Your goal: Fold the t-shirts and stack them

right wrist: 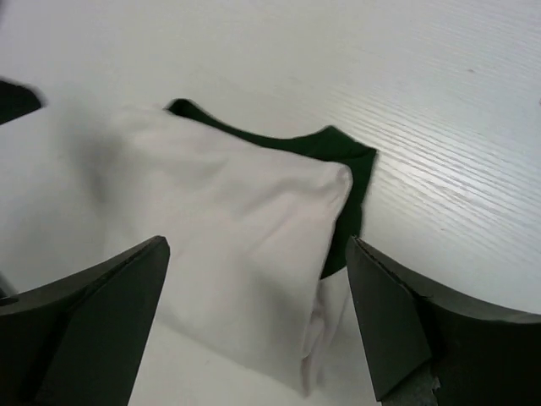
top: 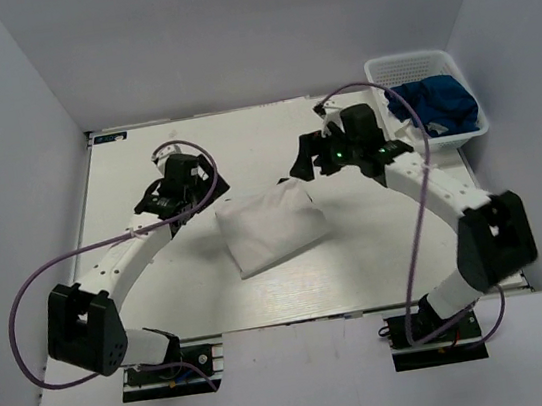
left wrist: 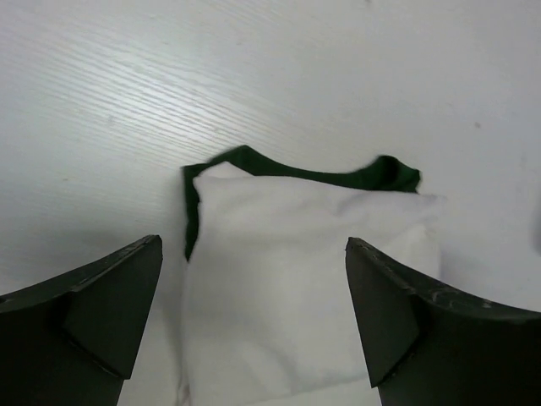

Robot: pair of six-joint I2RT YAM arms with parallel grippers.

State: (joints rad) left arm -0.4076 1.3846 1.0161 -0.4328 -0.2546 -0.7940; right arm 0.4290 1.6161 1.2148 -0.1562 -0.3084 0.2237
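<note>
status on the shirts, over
Left gripper open, right gripper open, both empty. Folded shirt flat between them. Blue shirt in basket. Nothing in the way.

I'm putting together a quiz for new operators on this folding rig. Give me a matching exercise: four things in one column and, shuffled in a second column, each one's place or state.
Things
1. folded white shirt
2. blue shirt
3. basket
4. left gripper

Places or states
A. at the far right corner of the table
B. open, holding nothing
C. lying in the middle of the table
D. bunched inside the basket

Pairs: 1-C, 2-D, 3-A, 4-B
</note>
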